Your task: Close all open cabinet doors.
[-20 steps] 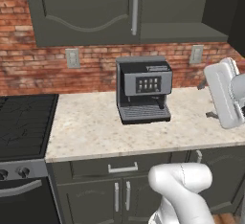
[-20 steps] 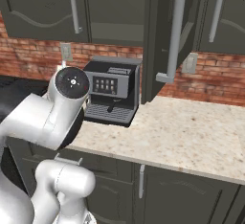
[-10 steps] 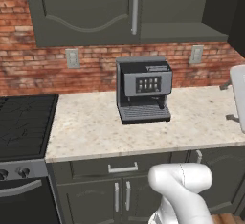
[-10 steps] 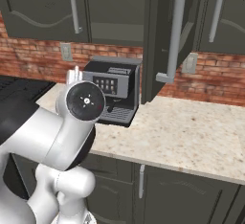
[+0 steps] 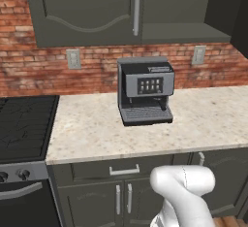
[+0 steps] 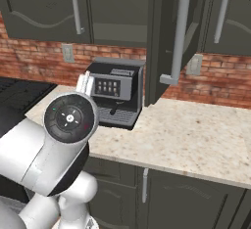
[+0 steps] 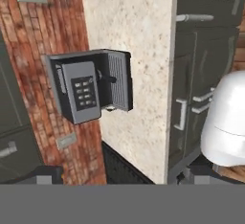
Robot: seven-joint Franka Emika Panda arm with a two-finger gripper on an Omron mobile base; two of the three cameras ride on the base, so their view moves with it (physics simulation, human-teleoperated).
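Gripper state: the jaws cannot be judged — in the hand view the two dark finger tips (image 7: 45, 174) barely rise above the bottom edge, and nothing lies between them. The hand view is rolled onto its side: a grey coffee machine (image 7: 91, 86) with a dark keypad stands on the speckled stone counter (image 7: 139, 65), against the red brick wall (image 7: 57, 27), with base cabinet doors (image 7: 201, 74) on the other side.

In the right base view, the open cabinet door (image 6: 169, 37) — a tall dark grey-green wall-cabinet panel with a long silver bar handle (image 6: 179, 32) — stands swung out over the counter, just beside the coffee machine. The neighbouring wall-cabinet door (image 6: 44, 8) lies flat and shut.

In the left base view, a shut wall-cabinet door (image 5: 85, 10) with arched moulding hangs above the coffee machine; beside it an open shelf (image 5: 184, 32) shows. A black stove (image 5: 24, 124) adjoins the counter.
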